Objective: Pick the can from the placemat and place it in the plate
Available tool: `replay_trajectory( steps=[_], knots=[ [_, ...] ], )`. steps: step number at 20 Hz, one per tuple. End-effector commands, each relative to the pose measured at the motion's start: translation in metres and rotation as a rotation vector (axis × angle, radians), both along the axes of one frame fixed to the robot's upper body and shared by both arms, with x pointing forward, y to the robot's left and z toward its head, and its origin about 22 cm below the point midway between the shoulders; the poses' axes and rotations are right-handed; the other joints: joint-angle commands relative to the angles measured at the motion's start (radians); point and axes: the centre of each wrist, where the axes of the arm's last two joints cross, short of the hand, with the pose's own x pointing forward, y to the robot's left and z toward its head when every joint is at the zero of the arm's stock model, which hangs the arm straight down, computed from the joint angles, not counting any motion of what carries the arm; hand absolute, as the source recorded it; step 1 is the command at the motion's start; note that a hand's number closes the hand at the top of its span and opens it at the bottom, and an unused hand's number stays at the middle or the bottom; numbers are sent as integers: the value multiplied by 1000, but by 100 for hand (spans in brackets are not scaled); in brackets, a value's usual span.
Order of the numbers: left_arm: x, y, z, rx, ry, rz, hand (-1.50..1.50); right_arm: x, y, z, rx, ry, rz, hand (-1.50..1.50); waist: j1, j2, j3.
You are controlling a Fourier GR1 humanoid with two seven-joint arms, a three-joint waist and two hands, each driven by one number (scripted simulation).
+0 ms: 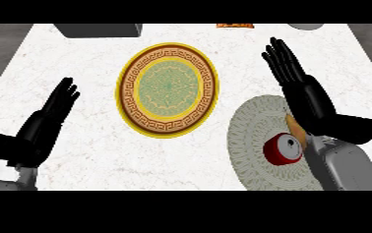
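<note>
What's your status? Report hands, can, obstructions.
Hands open: left hand resting at left, right hand near the can. The can sits on placemat, ungrasped. Nothing between it and plate.

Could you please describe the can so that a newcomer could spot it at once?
On the white counter, look right of the yellow-rimmed plate to the round grey placemat. The can sits on it beside the right hand; it is the only small red thing there, with a pale top.
</note>
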Motion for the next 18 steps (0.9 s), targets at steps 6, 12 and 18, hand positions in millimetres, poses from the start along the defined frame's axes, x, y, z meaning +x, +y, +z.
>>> replay_trajectory(
  steps=[6,12,18],
  knots=[
    [-19,46,-6,364,-44,191,0,-9,-10,5,487,314,167,-150,10,-9,0],
    [-43,40,-48,341,17,205,0,-72,-55,-2,341,52,-361,-150,-26,-11,-4],
    [-38,36,-27,367,17,168,0,-139,-77,17,323,28,-295,-150,0,-7,-4]
  ],
)
